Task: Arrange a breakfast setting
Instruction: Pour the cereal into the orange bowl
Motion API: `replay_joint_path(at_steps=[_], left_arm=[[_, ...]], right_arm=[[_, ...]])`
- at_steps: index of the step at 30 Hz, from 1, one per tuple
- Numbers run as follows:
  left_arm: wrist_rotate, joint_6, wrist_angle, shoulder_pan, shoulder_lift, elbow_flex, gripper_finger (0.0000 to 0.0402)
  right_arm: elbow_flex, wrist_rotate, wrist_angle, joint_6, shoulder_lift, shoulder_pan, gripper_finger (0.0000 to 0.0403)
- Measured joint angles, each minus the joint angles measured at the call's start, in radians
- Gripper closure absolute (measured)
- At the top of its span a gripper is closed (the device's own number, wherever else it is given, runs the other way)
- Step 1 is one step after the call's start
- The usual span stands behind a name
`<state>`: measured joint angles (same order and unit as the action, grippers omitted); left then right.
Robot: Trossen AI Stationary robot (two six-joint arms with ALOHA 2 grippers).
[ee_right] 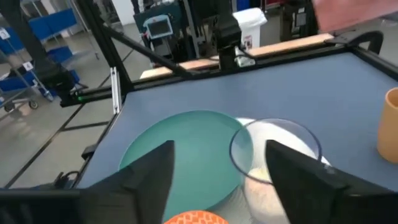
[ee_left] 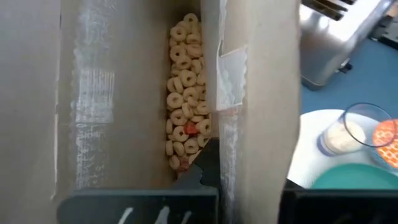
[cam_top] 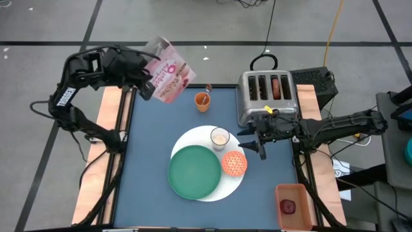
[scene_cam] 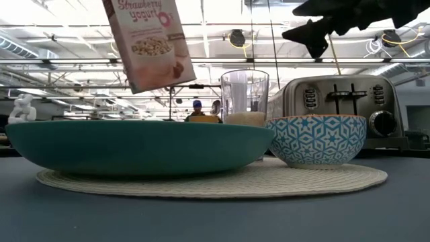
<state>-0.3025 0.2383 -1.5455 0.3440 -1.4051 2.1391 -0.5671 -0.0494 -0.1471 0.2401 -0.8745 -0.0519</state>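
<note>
The left gripper (cam_top: 147, 82) hangs over the far left corner of the table (cam_top: 154, 122), clamped on the pink cereal box (cam_top: 168, 69), which is tilted and lifted clear of the surface; the left wrist view looks down into its open top at ring-shaped cereal (ee_left: 183, 112). The right gripper (cam_top: 256, 138) hovers near the table's right edge, just in front of the silver toaster (cam_top: 267, 95), its fingers (ee_right: 149, 171) spread apart and holding nothing, with the milky glass (cam_top: 220, 137) showing between them in its own wrist view. The large white disc (cam_top: 233, 179) lies toward the middle of the near half of the table, carrying the green plate (cam_top: 194, 171) on its left part, the glass at its far edge and the orange-pink patterned bowl (cam_top: 234, 163) at its right edge, bowl and glass close together. An orange cup (cam_top: 203, 101) stands near the far edge, well apart from the disc, with bare blue surface between them and along the whole left side. A dark red fruit (cam_top: 288, 206) sits in an orange tray (cam_top: 293, 191) on the near right corner. Something reddish-brown, perhaps the bagel (cam_top: 276, 86), fills one toaster slot.
</note>
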Motion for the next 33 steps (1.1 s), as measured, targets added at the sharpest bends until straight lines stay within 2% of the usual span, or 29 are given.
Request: replay_joint_path(at_steps=[6,12,16,24,33], left_arm=[[0.0,-0.001,0.013,-0.062,-0.008,0.0,0.0399],[0.001,-0.001,0.038,-0.124,-0.021,0.0,0.0399],[-0.004,0.0,0.057,-0.163,-0.037,0.0,0.0399],[-0.002,0.001,0.067,-0.239,-0.074,0.0,0.0399],[-0.001,-0.005,0.104,-0.315,-0.106,0.0,0.0399]], right_arm=[[0.0,0.0,-0.029,-0.025,0.0,0.02,0.006],[0.0,0.003,-0.052,-0.028,0.0,0.05,0.0008],[0.0,0.042,-0.081,-0.072,0.0,0.066,0.0008],[0.0,0.212,-0.182,-0.206,0.0,0.101,0.0009],[0.0,0.234,-0.267,-0.219,0.0,0.179,0.0009]])
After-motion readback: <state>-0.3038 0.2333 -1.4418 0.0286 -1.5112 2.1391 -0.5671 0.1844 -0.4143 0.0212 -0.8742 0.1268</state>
